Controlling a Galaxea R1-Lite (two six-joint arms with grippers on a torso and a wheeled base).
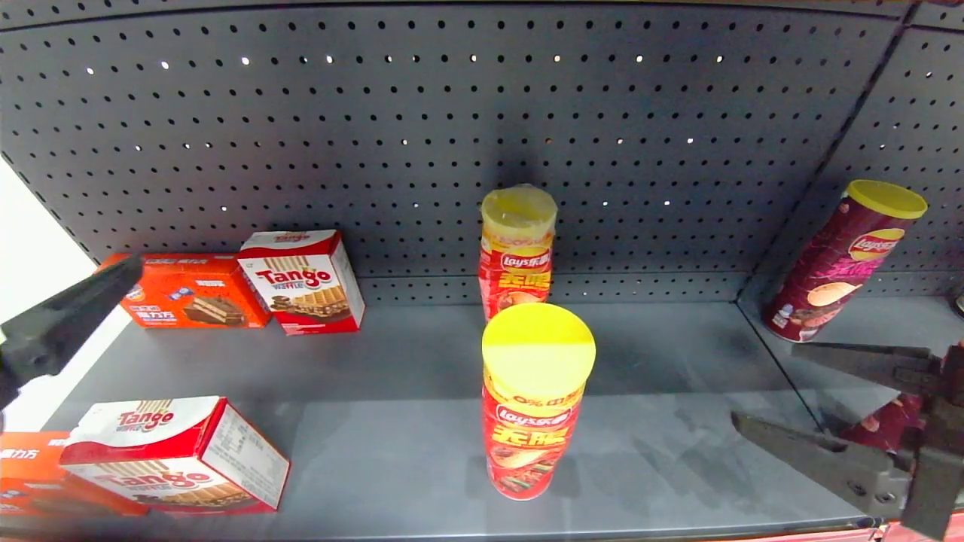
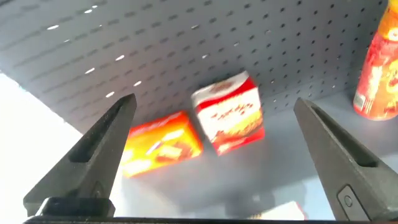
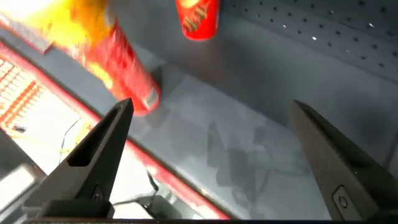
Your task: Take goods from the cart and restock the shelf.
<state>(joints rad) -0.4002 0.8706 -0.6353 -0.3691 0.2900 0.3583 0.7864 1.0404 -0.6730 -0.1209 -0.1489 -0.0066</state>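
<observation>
Two red chip cans with yellow lids stand upright mid-shelf, one in front (image 1: 535,406) and one behind it by the pegboard (image 1: 517,252). My right gripper (image 1: 764,382) hovers open and empty at the shelf's front right, apart from the front can (image 3: 118,56); in its wrist view (image 3: 212,107) bare deck lies between the jaws. My left gripper (image 2: 214,106) is open and empty at the shelf's left end, one of its fingers (image 1: 68,316) showing at the edge. Beyond it sit a red-and-white wafer box (image 2: 229,112) and an orange box (image 2: 160,143).
The grey shelf deck (image 1: 376,376) has a pegboard back. Another wafer box (image 1: 177,455) and an orange box (image 1: 30,470) sit front left. A purple can (image 1: 840,263) leans in the neighbouring bay, past a divider (image 1: 783,361). A red rail (image 3: 155,168) marks the front edge.
</observation>
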